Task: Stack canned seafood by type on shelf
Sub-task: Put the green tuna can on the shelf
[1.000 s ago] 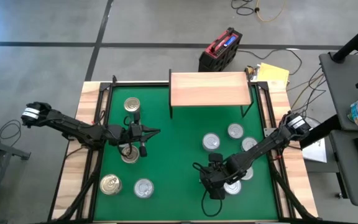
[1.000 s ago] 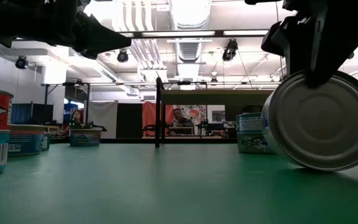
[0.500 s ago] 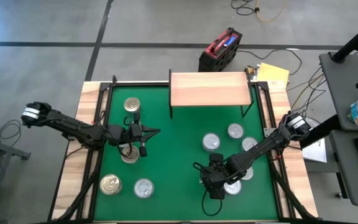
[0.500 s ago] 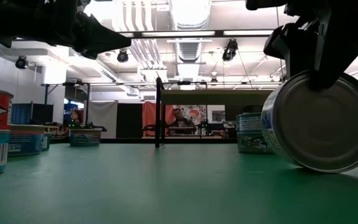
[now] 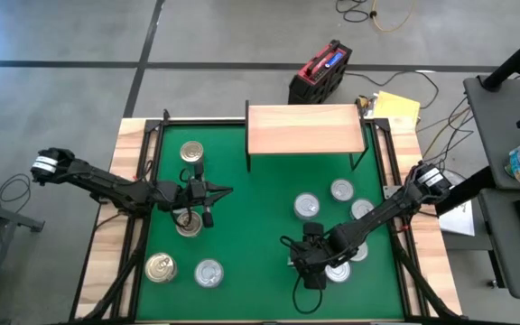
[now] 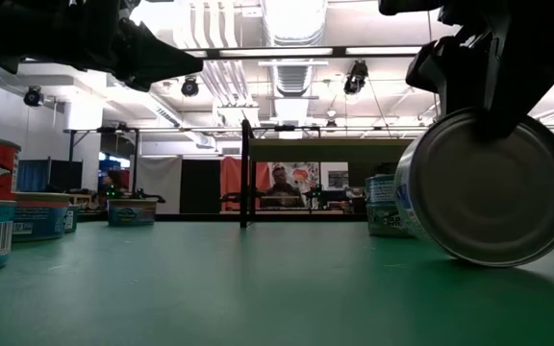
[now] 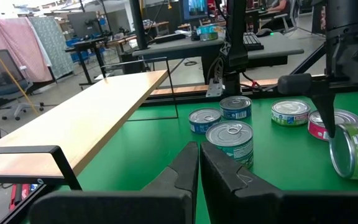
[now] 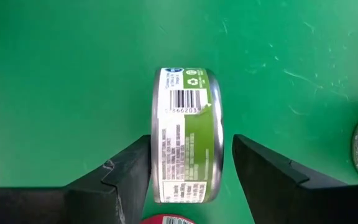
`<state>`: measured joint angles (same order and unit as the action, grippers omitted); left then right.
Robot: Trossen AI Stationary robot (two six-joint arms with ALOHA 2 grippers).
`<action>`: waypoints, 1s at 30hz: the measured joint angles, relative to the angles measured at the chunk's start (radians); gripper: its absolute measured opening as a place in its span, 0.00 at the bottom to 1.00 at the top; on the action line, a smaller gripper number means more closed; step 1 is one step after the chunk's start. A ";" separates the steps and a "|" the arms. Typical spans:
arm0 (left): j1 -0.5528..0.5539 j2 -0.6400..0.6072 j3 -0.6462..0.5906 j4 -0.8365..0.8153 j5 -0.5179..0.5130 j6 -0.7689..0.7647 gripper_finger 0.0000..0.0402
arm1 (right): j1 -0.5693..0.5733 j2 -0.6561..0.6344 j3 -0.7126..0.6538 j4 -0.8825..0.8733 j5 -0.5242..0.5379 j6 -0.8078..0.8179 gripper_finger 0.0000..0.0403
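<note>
A green-labelled can [image 8: 187, 134] stands on its rim on the green mat [image 5: 260, 226], near the right front; the low view shows its flat silver end [image 6: 489, 187]. My right gripper [image 8: 191, 162] points steeply down over it, open, one finger on either side of the can's flat ends. My left gripper [image 5: 219, 191] hangs level and shut above the mat's left half, holding nothing; the left wrist view shows its fingers [image 7: 199, 168] together. The light-wood shelf [image 5: 305, 129] stands bare at the far edge. Other cans lie flat on the mat. My right gripper has one finger [image 8: 135, 168] close along one flat end of the can [image 8: 157, 155]; I cannot tell whether it touches. The other finger [image 8: 253, 162] stands clear of the opposite end, with green mat showing between. The can rests on its rim on the mat.
Several cans sit upright on the left [image 5: 191, 152] [image 5: 188, 223] [image 5: 161, 266] and on the right [image 5: 307, 206] [image 5: 341, 190] [image 5: 337, 271]. A red-labelled can [image 8: 173, 219] lies right beside the right gripper. Free mat lies in the middle, in front of the shelf.
The can on its rim under my right gripper has shifted a little toward the table's left and still stands on its rim. Both arms have stayed where they were.
</note>
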<state>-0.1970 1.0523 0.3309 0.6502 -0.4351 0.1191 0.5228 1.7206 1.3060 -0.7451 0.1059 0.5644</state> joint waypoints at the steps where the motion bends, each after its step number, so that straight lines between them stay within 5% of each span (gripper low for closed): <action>1: 0.000 0.000 0.000 0.000 0.000 0.000 0.00 | 0.000 0.000 0.000 0.002 0.000 0.000 0.52; 30: 0.000 0.000 0.000 0.000 0.000 0.000 0.00 | 0.000 -0.006 0.000 0.002 -0.007 0.022 0.36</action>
<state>-0.1970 1.0523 0.3309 0.6502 -0.4351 0.1191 0.5228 1.7147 1.3060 -0.7432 0.0988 0.5861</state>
